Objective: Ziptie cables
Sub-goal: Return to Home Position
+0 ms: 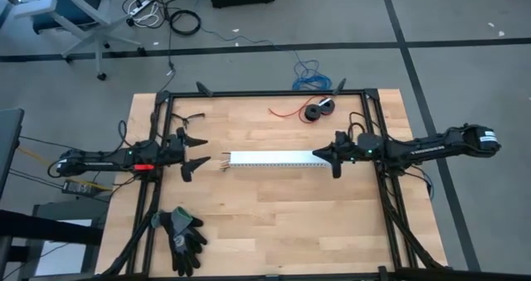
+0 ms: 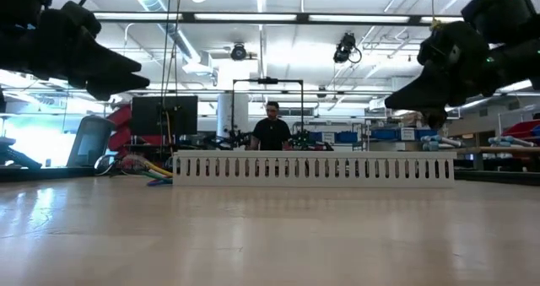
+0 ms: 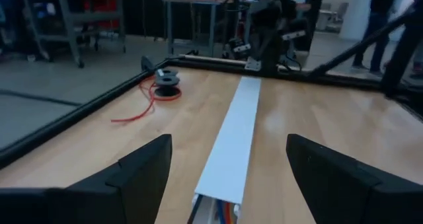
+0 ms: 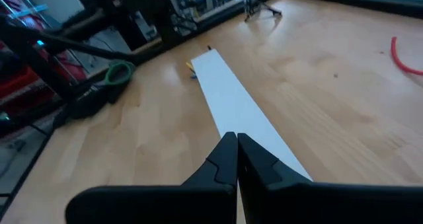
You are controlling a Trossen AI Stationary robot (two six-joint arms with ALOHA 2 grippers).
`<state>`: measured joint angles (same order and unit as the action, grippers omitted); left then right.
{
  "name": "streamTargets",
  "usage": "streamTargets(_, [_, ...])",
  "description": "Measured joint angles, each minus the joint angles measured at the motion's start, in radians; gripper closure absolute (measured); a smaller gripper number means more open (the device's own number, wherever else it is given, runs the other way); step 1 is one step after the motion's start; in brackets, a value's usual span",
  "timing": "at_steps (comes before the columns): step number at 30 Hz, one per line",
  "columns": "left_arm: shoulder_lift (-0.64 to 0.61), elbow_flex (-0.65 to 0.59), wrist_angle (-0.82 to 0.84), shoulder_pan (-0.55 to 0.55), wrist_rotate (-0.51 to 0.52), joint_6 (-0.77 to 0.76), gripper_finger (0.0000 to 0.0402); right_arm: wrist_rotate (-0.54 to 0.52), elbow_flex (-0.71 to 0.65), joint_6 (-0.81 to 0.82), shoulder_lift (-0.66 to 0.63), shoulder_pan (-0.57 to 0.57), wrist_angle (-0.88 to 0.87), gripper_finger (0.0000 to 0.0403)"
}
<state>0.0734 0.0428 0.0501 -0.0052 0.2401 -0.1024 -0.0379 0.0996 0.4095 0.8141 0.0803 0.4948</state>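
Left gripper [image 1: 203, 151] hovered level, fingers spread; right gripper [image 1: 318, 154] pinched empty; cables [image 1: 224, 162] lay along the duct [image 1: 274, 158], ends poking leftward.

Cables [image 3: 231, 213] in duct [image 1: 272, 158], spool [image 1: 318, 110] behind, gloves [image 1: 182, 238] before

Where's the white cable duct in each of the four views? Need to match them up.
High: white cable duct lies mid-table, between the two arms.
Low: duct's slotted side spans the centre, left to right.
Left wrist: duct runs straight away from the open left hand.
Right wrist: duct runs away beyond the shut right hand.
Shared landmark: the cables poking out of its end on the left arm's side.
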Motion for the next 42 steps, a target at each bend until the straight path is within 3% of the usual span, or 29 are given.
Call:
streamTargets(5, [-0.022, 0.0, 0.003, -0.01, -0.002, 0.044, 0.0093, 0.0, -0.09, -0.001, -0.055, -0.012, 0.135, 0.0403])
streamTargets(19, [-0.074, -0.002, -0.006, -0.01, -0.003, 0.095, 0.0093, 0.003, -0.09, -0.122, -0.211, 0.01, 0.091, 0.0403])
streamTargets(35, [-0.073, -0.034, -0.103, -0.01, 0.034, 0.116, 0.0093, -0.045, -0.091, -0.084, -0.735, 0.018, -0.459, 0.0403])
streamTargets(39, [-0.074, -0.035, -0.102, -0.01, 0.046, 0.106, 0.0093, 0.013, -0.091, -0.09, -0.812, 0.018, -0.478, 0.0403])
streamTargets(42, [-0.074, -0.035, -0.1, -0.009, 0.046, 0.106, 0.0093, 0.02, -0.091, -0.092, -0.8, 0.018, -0.48, 0.0403])
